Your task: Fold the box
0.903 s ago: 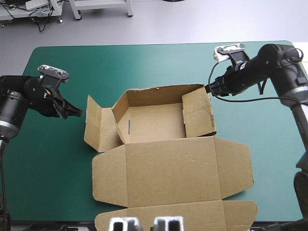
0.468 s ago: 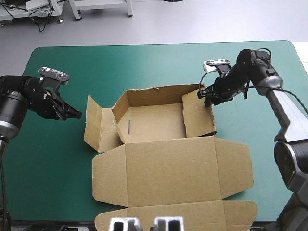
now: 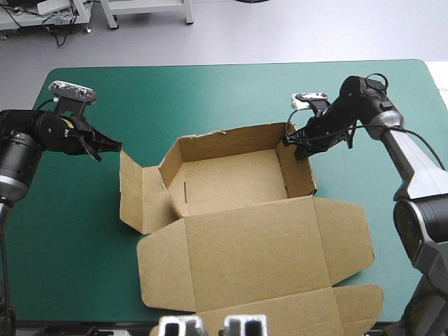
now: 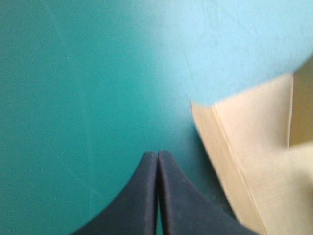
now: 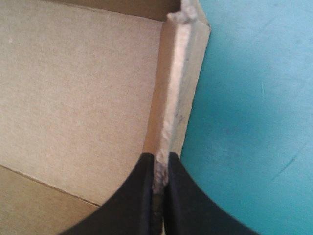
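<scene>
Box wall [image 3: 299, 175] now upright, right claw [image 5: 159, 160] pinching it.

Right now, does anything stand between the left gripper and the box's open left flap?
Nothing visible. Only bare teal-green cover lies between the shut left gripper and the left flap of the box. The right gripper pinches its right wall.

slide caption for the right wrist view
Right gripper shut on a raised wall of the box, teal-green cover beyond

Matt cardboard box [image 3: 252, 245]; smooth cover [image 3: 77, 266]
</scene>
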{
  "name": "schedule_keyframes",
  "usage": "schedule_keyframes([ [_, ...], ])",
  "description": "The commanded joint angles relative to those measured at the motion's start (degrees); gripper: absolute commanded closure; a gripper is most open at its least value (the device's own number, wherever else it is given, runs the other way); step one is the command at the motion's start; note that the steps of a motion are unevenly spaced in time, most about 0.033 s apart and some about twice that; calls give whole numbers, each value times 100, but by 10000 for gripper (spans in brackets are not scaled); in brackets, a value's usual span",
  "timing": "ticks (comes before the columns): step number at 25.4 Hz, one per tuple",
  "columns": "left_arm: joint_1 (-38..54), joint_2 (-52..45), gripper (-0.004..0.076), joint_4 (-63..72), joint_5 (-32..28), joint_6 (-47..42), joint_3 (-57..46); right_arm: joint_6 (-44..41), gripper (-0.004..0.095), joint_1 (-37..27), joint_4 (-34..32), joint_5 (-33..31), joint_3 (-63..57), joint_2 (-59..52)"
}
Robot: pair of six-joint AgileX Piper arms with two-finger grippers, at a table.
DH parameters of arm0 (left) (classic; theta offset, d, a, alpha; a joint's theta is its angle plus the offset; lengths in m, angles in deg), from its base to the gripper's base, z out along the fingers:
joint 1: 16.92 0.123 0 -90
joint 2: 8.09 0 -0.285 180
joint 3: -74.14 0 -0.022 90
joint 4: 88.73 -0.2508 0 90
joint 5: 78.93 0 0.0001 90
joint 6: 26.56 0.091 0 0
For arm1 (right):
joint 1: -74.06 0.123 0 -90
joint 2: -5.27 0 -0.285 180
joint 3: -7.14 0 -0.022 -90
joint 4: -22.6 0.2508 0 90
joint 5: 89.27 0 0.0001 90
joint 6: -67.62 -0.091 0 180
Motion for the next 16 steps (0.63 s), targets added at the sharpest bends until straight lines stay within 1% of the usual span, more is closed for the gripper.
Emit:
schedule_keyframes([
  [1, 15, -162, 734, -79, -998, -502, 184, 172, 927, -14, 260, 157, 148, -282],
  [3, 15, -154, 734, -192, -1397, -931, 184, 187, 927, -14, 293, 168, 191, -388],
  [6, 160, -140, 734, -22, -1923, -1196, 184, 187, 927, -32, 295, 168, 389, -599],
  [8, 384, -88, 734, 438, -2053, -1196, 184, 187, 927, -97, 313, 112, 624, -766],
  [9, 751, 41, 734, 1203, -2043, -1112, 184, 187, 927, -219, 359, 18, 886, -955],
  [10, 958, 90, 733, 1593, -1998, -974, 184, 187, 927, -291, 408, -42, 1001, -1034],
  [13, 1532, 292, 734, 3257, -1765, -57, 184, 187, 927, -587, 666, -189, 1376, -1297],
  [14, 1859, 435, 734, 4585, -1483, 867, 184, 217, 927, -810, 906, -189, 1582, -1487],
  [15, 1967, 507, 734, 5189, -1324, 1201, 184, 239, 927, -898, 1022, -189, 1677, -1557],
  [16, 2172, 656, 734, 6191, -1005, 1768, 184, 275, 927, -1100, 1321, -189, 1836, -1727],
])
